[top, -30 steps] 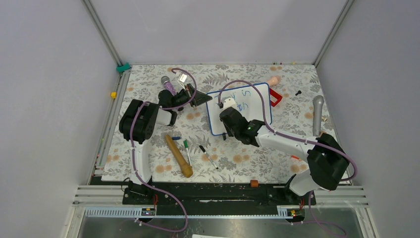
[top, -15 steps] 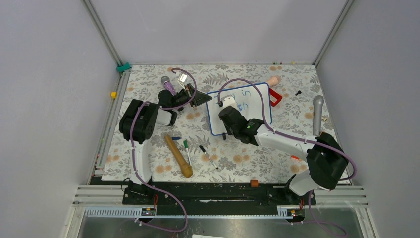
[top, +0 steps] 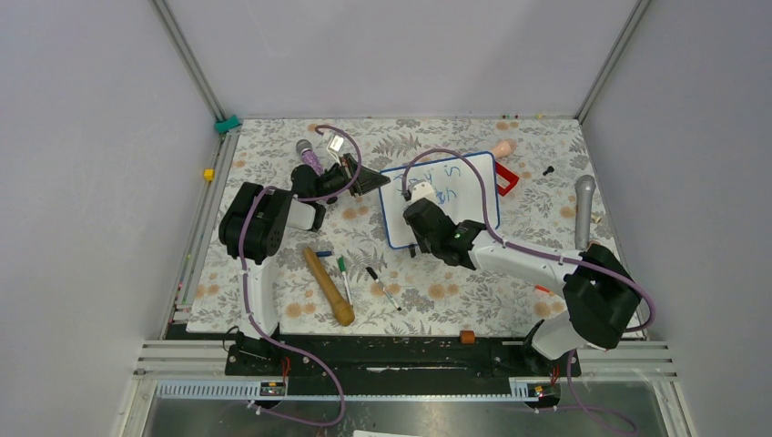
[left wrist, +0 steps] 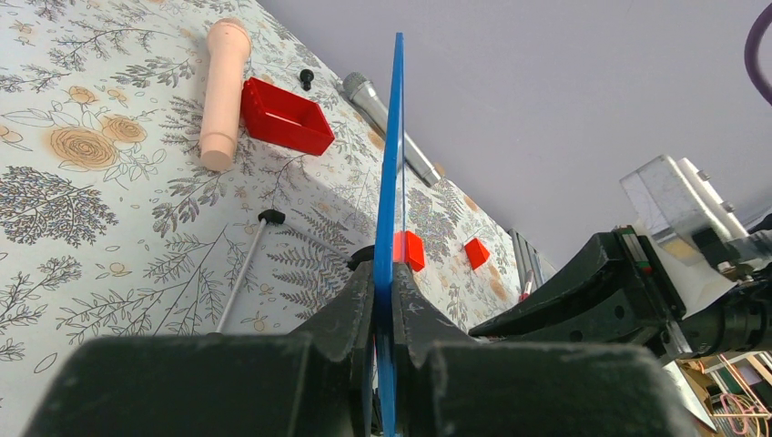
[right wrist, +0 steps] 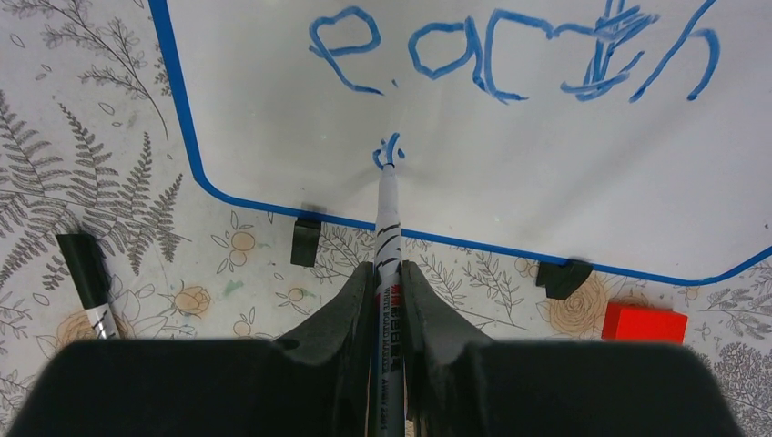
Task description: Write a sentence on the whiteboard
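The whiteboard [top: 475, 208], white with a thin blue frame, lies tilted on the floral table. My left gripper [top: 371, 182] is shut on its left edge, which runs edge-on between the fingers [left wrist: 383, 273] in the left wrist view. My right gripper [right wrist: 389, 269] is shut on a whiteboard marker [right wrist: 388, 218], whose tip touches the board just above its near edge. A small blue stroke [right wrist: 389, 150] sits at the tip. Above it, the sentence shows the word "earth" [right wrist: 510, 55]. Two blue lines of writing [top: 443, 173] show from above, partly hidden by my right wrist.
A wooden pestle [top: 328, 287], a green marker [top: 343, 271] and a black marker [top: 382, 287] lie near the table's front. A red tray [top: 506, 179] and a peach cylinder [top: 501, 148] sit behind the board. A grey microphone [top: 584, 209] lies to the right, a red block [right wrist: 645, 323] by the board's foot.
My right arm has shifted only slightly with the marker on the board. The left arm and the board have not moved.
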`<action>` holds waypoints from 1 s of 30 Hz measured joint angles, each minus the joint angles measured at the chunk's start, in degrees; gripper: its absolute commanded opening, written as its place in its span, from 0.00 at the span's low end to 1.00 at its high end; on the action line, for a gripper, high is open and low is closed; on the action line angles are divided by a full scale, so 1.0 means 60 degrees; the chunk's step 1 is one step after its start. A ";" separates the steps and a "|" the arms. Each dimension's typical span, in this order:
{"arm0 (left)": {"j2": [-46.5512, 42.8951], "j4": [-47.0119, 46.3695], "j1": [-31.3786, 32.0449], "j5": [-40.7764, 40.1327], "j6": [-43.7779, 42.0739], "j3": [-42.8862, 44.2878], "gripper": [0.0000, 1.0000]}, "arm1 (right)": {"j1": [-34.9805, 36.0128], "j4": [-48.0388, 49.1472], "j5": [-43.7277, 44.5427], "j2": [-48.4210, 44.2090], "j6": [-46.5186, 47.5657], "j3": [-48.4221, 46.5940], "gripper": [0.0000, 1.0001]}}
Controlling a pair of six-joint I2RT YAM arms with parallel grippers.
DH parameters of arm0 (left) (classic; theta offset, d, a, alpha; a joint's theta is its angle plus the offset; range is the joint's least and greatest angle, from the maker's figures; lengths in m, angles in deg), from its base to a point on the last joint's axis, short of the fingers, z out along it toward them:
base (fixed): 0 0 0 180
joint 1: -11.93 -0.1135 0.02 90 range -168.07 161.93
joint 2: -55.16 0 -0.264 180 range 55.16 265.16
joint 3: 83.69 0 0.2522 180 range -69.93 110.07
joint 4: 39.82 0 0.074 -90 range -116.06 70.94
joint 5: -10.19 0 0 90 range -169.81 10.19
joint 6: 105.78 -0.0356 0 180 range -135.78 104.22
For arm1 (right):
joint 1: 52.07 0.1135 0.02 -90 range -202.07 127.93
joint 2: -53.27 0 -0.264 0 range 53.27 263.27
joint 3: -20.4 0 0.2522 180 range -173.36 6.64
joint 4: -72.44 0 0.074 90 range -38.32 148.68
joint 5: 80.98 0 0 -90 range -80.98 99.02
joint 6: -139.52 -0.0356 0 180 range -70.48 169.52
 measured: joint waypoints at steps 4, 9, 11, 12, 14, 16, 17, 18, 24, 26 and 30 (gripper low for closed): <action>0.0000 -0.0004 0.0000 0.0000 0.0000 0.0000 0.00 | 0.0018 -0.0124 -0.0062 -0.0044 -0.0098 0.0189 0.00; 0.0000 -0.0011 0.0000 0.0004 0.0004 0.0000 0.00 | 0.0022 -0.0255 -0.0168 -0.0051 -0.0149 0.0295 0.00; 0.0000 -0.0015 0.0000 0.0004 0.0004 0.0004 0.00 | 0.0022 -0.0270 -0.0168 -0.0051 -0.0149 0.0291 0.00; 0.0000 -0.0015 0.0000 0.0004 0.0000 0.0000 0.00 | 0.0022 -0.0277 -0.0168 -0.0051 -0.0149 0.0291 0.00; 0.0000 -0.0015 0.0000 0.0004 0.0000 0.0000 0.00 | 0.0022 -0.0324 -0.0168 -0.0047 -0.0146 0.0273 0.00; 0.0000 -0.0015 0.0000 0.0004 0.0000 0.0000 0.00 | 0.0022 -0.0404 -0.0157 -0.0029 -0.0138 0.0197 0.00; 0.0000 -0.0015 0.0004 0.0004 0.0000 0.0000 0.00 | 0.0022 -0.0419 -0.0149 -0.0011 -0.0138 0.0135 0.00; 0.0000 -0.0015 0.0007 0.0004 0.0000 0.0000 0.00 | 0.0022 -0.0430 -0.0142 0.0007 -0.0135 0.0062 0.00; 0.0000 -0.0015 0.0007 0.0004 0.0004 0.0000 0.00 | 0.0022 -0.0430 -0.0135 0.0168 -0.0095 -0.0397 0.00; 0.0000 -0.0018 0.0007 0.0004 0.0000 0.0000 0.00 | 0.0018 -0.0426 -0.0127 0.0204 -0.0091 -0.0470 0.00; 0.0000 -0.0018 0.0007 0.0004 0.0000 0.0000 0.00 | -0.0015 -0.0455 -0.0098 0.0259 -0.0087 -0.0535 0.00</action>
